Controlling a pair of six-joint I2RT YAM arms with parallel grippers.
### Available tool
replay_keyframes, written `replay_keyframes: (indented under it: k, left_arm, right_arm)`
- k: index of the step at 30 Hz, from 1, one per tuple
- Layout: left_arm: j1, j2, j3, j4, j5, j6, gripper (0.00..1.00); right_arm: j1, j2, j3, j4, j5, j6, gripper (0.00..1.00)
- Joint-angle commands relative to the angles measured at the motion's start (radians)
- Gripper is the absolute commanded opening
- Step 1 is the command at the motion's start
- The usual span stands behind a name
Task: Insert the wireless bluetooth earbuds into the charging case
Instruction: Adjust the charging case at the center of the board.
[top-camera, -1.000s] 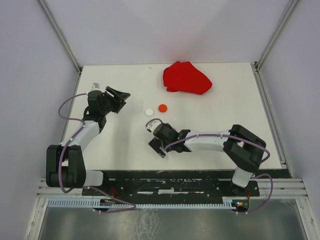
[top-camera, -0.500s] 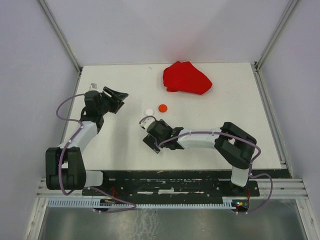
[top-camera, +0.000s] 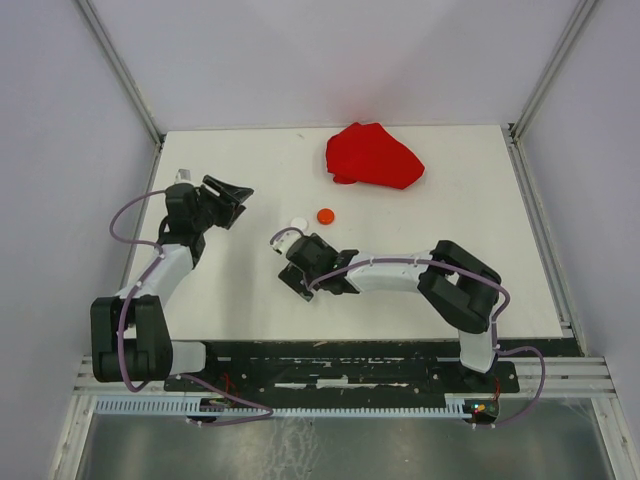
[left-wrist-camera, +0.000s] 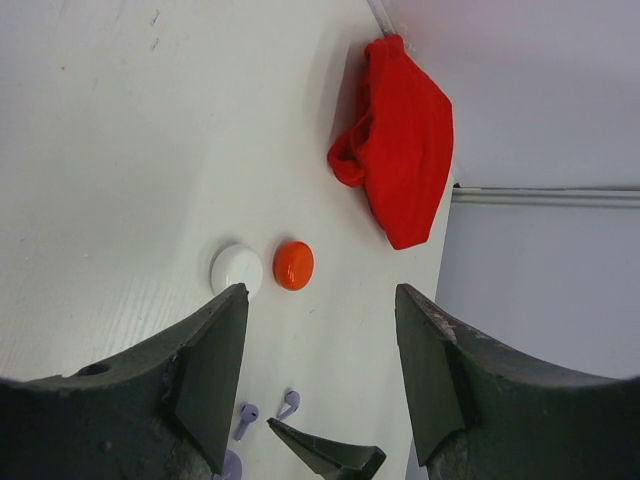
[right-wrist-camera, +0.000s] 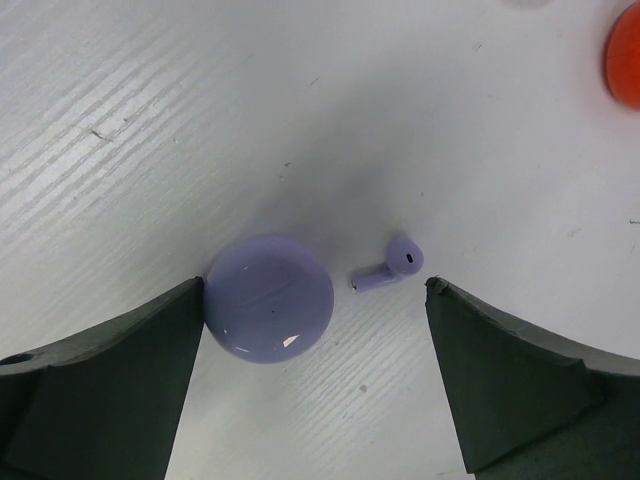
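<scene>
In the right wrist view a closed round lilac case (right-wrist-camera: 268, 298) lies on the white table. One lilac earbud (right-wrist-camera: 388, 268) lies just right of it. My right gripper (right-wrist-camera: 315, 375) is open above them, and its left finger touches or nearly touches the case's side. In the left wrist view two lilac earbuds (left-wrist-camera: 246, 415) (left-wrist-camera: 289, 402) lie beside the lilac case's edge (left-wrist-camera: 230, 465). A white case (left-wrist-camera: 237, 270) and a red case (left-wrist-camera: 293, 265) sit farther off. My left gripper (left-wrist-camera: 320, 380) is open and empty. In the top view the right gripper (top-camera: 300, 274) covers the lilac pieces, and the left gripper (top-camera: 228, 193) hovers at the left.
A crumpled red cloth (top-camera: 372, 157) lies at the back of the table, and also shows in the left wrist view (left-wrist-camera: 400, 140). The white case (top-camera: 298, 222) and the red case (top-camera: 325, 215) sit just beyond the right gripper. The red case's edge shows in the right wrist view (right-wrist-camera: 625, 50).
My right gripper has moved left and toward the two round cases, its arm stretching further across. My left gripper has shifted slightly left.
</scene>
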Motion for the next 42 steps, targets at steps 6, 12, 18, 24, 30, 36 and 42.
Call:
replay_keyframes:
  k: [6, 12, 18, 24, 30, 36, 42]
  left_arm:
    - [0.015, -0.031, -0.012, 0.029, 0.032, 0.017, 0.67]
    - [0.019, -0.03, -0.02, 0.039, 0.038, 0.012, 0.67]
    - [0.018, -0.029, -0.027, 0.044, 0.039, 0.009, 0.67]
    - [0.018, -0.025, -0.03, 0.051, 0.042, 0.006, 0.67]
    - [0.018, -0.022, -0.034, 0.055, 0.044, 0.003, 0.67]
    - [0.019, -0.022, -0.031, 0.059, 0.049, 0.001, 0.67]
    - [0.02, -0.022, -0.023, 0.059, 0.054, -0.001, 0.67]
  right_arm:
    - [-0.022, -0.004, 0.023, 0.008, -0.037, -0.053, 0.99]
    - [-0.021, -0.065, -0.012, 0.017, -0.085, -0.085, 0.99]
    - [-0.021, -0.118, -0.043, 0.001, -0.1, -0.1, 0.99]
    - [-0.021, -0.145, -0.073, -0.008, -0.075, -0.106, 0.99]
    - [-0.022, -0.149, -0.085, -0.018, -0.069, -0.109, 0.99]
    - [-0.027, -0.138, -0.086, -0.024, -0.047, -0.113, 0.99]
    - [-0.035, -0.123, -0.083, -0.013, -0.045, -0.114, 0.99]
